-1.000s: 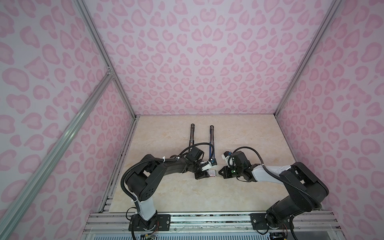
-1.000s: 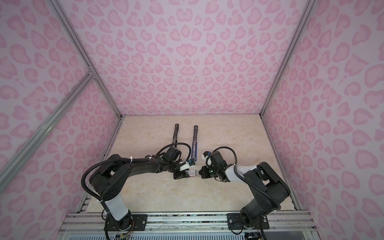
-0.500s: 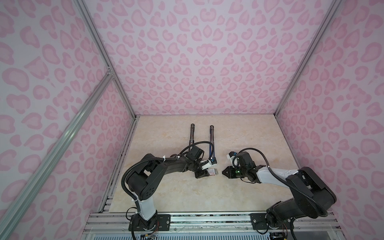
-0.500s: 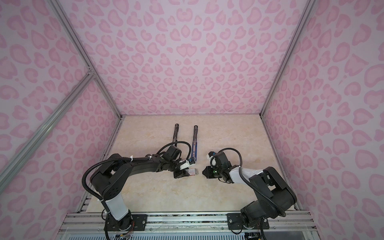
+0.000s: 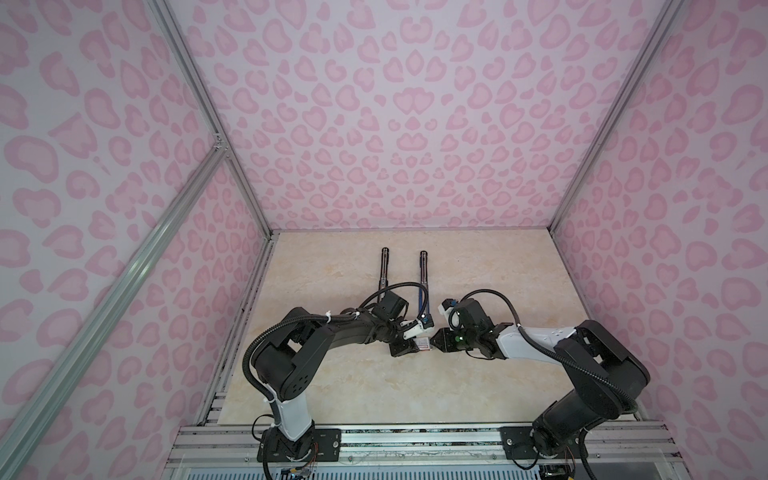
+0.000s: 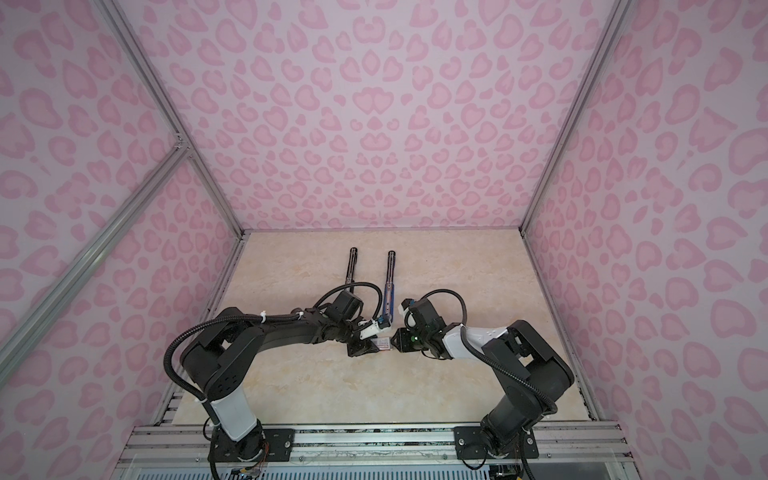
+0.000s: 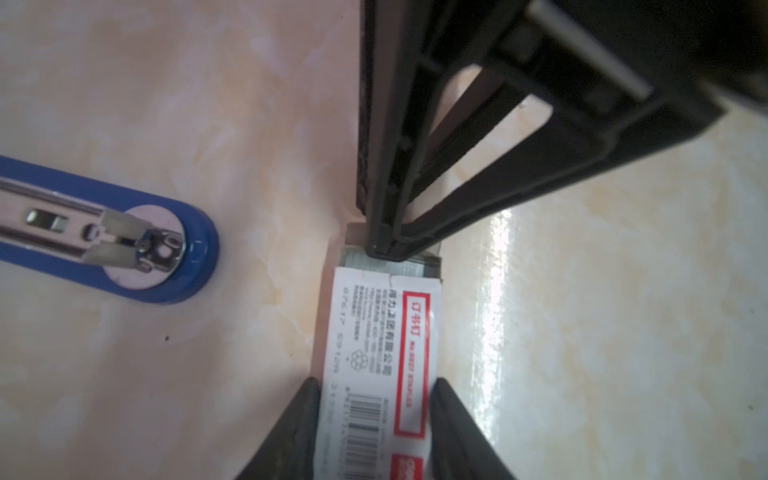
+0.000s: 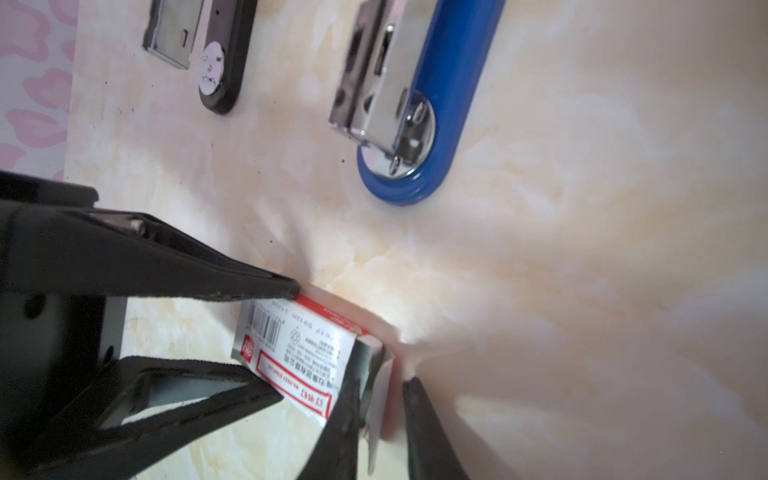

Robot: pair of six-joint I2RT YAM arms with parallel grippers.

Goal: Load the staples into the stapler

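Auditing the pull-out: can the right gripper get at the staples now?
Probably yes: the staples show at the open end of the box; the left gripper holds its other end, and the right gripper straddles the opening, though a flap intrudes.

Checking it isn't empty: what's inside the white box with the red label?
Grey staples show at the open end of the white box. How far the block runs inside is hidden by the box's own wall.
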